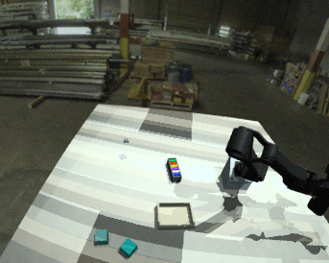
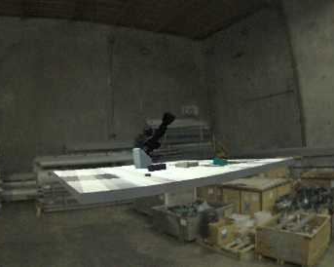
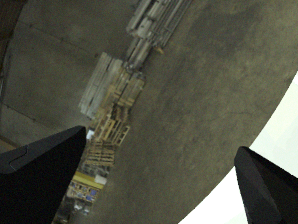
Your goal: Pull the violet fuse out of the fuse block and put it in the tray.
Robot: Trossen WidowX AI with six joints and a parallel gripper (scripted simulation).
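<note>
Dim warehouse, pipe racks and pallets behind; a striped grey-and-white table (image 1: 109, 192) carries the work. Fuse block (image 1: 174, 170) sits near the table's middle, a small dark body with a stack of coloured fuses in it; violet fuse (image 1: 175, 171) is seated in the block among the others, toward the lower end of the row as the top view shows it; exact slot hard to tell at this size. Tray (image 1: 175, 215), shallow, pale inside with a dark rim, lies just below the block in the top view, apart from it; nothing visible inside. Two teal cubes (image 1: 101, 236) (image 1: 128, 247) near the table's front-left corner, close to each other, well apart from block and tray. Arm comes in from the right; gripper (image 1: 239, 141) is raised above the table, off to the right of the block, touching nothing. Wrist view: both dark fingers at the frame's edges, wide apart, nothing between them; camera looks past the table edge at the floor and racks. Exterior view shows the arm (image 2: 157, 133) angled up behind the block.
</note>
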